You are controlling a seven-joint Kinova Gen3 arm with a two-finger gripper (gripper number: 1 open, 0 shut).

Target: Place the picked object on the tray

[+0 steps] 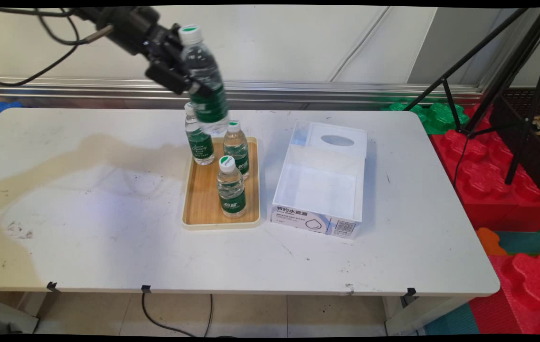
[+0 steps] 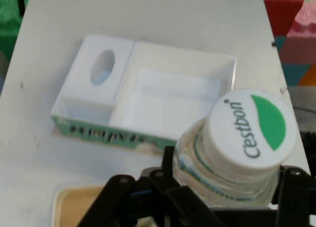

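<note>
While the black two-finger claw (image 1: 193,81) hangs high above the far end of the tray, it is clamped on the body of a clear plastic water bottle with a green label and white-and-green cap (image 1: 202,78), tilted and clear of everything beneath. Item, shallow rectangular wooden tray with cream rim (image 1: 202,223), on the white tabletop (image 1: 84,228): three matching upright bottles, far-left (image 1: 199,140), far-right (image 1: 236,147), near (image 1: 231,187). Item, open white cardboard box with an oval-holed flap (image 1: 319,183), just right of the tray, apart from it. In the hand view the held bottle's cap (image 2: 251,128) sits over the box (image 2: 148,94). Handling judgement: carry the tilted bottle high, with firm grip, well above the standing caps.
</note>
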